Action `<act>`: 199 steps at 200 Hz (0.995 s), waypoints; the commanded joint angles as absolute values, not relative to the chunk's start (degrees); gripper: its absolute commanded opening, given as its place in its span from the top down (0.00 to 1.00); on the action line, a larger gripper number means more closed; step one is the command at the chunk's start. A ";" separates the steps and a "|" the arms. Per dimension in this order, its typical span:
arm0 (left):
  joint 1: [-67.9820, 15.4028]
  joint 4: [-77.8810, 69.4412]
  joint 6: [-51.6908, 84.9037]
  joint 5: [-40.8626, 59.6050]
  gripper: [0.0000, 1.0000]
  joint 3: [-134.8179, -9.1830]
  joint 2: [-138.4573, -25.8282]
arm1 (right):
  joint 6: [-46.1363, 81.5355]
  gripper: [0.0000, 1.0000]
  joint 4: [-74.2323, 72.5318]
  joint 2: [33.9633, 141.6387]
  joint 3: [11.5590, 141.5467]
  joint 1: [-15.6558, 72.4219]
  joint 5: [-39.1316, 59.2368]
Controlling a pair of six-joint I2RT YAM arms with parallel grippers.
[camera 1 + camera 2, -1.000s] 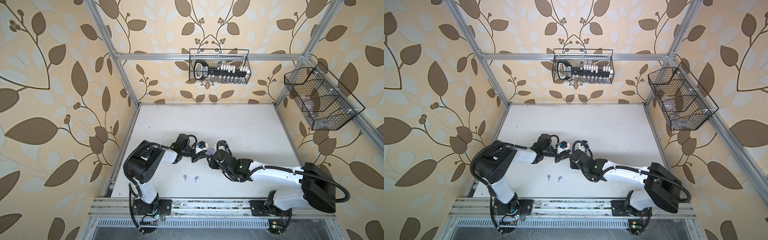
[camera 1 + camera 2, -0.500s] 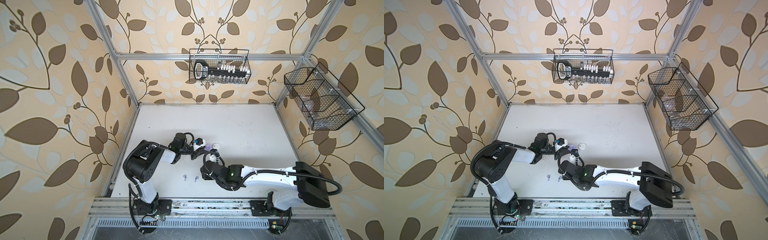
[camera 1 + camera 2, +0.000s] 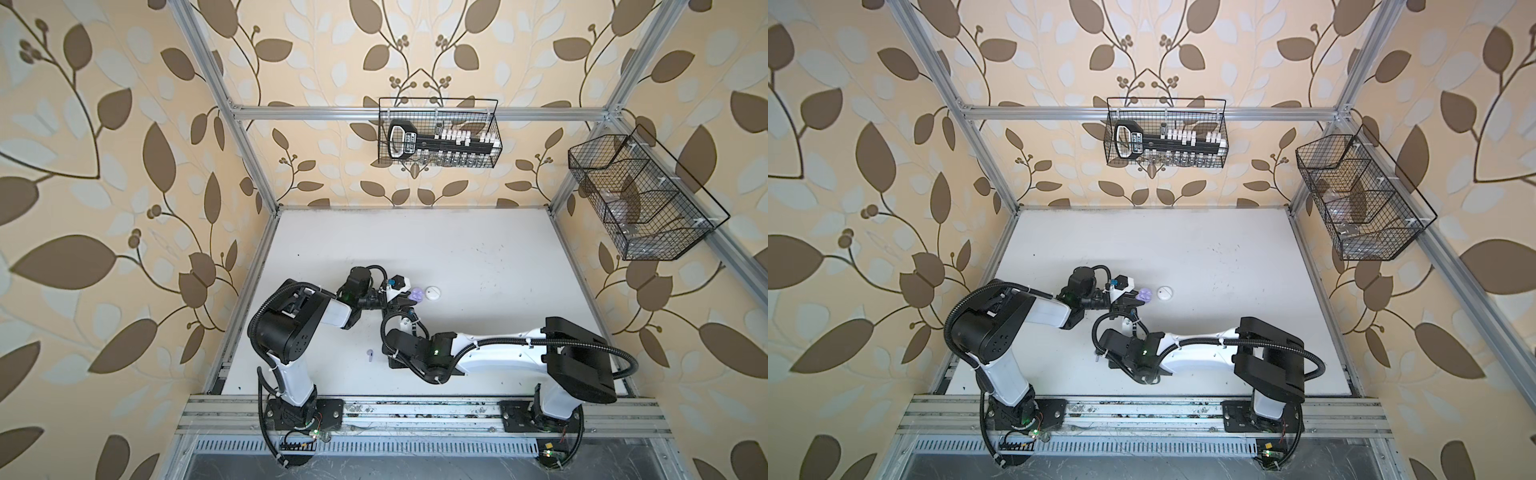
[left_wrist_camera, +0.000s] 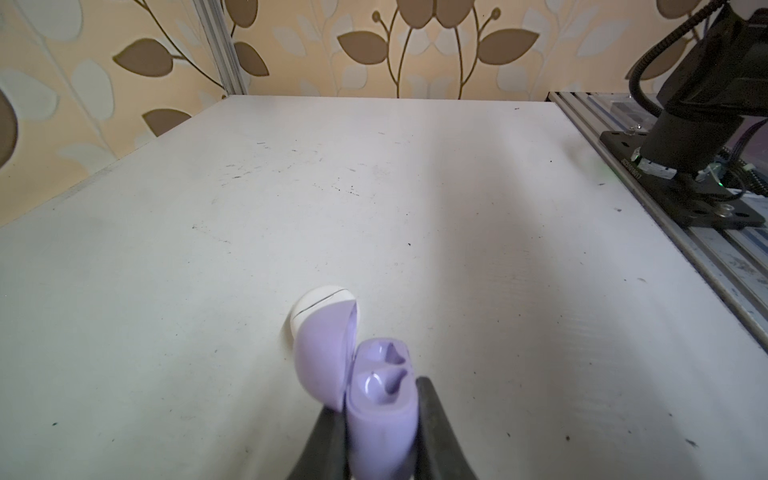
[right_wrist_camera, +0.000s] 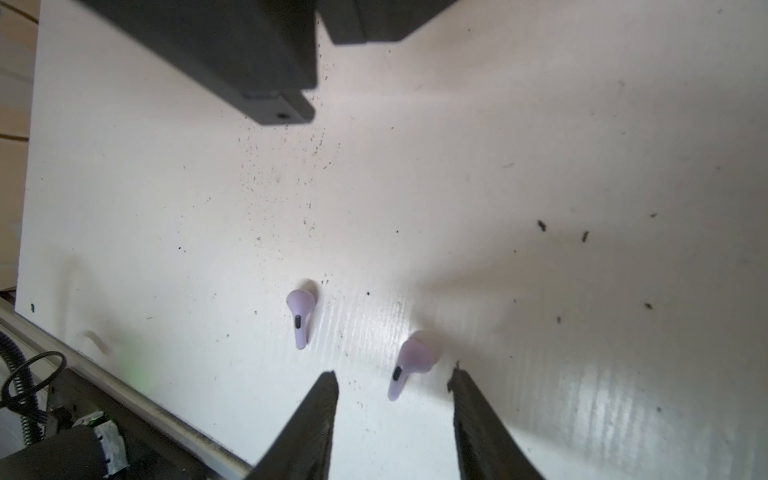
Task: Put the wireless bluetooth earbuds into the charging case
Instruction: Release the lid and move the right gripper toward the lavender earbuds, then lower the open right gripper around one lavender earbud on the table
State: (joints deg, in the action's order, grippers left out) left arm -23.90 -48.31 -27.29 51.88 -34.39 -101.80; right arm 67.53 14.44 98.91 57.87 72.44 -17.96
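Observation:
My left gripper [image 4: 378, 401] is shut on the pale lavender charging case [image 4: 380, 415], which shows in both top views [image 3: 415, 296] [image 3: 1144, 295]. Its lid stands open and both sockets look bare. Two lavender wireless bluetooth earbuds lie on the white table near its front. One earbud [image 5: 300, 318] shows in a top view [image 3: 369, 354]. The other earbud [image 5: 411, 361] lies just ahead of my right gripper [image 5: 392, 374], which is open. Its stem end reaches between the fingertips and touches neither.
A closed white round case [image 3: 433, 292] [image 4: 318, 301] sits just to the right of the lavender one. Wire baskets hang on the back wall [image 3: 438, 133] and the right wall [image 3: 640, 199]. An aluminium rail [image 3: 415, 409] runs along the table's front edge. The right arm looms over the earbuds.
My right arm has swung away from the lavender case toward the table's front and now hangs low over the two earbuds. The left gripper keeps its hold on the case.

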 commanded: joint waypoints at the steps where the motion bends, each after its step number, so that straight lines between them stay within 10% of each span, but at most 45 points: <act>1: -23.20 -52.54 -25.49 51.86 1.00 -34.28 -102.13 | 68.73 0.55 17.15 101.38 60.21 73.25 -17.36; 199: -23.13 -56.96 -24.28 51.68 1.00 -32.93 -102.93 | 67.71 0.61 23.52 109.40 67.01 74.00 -18.56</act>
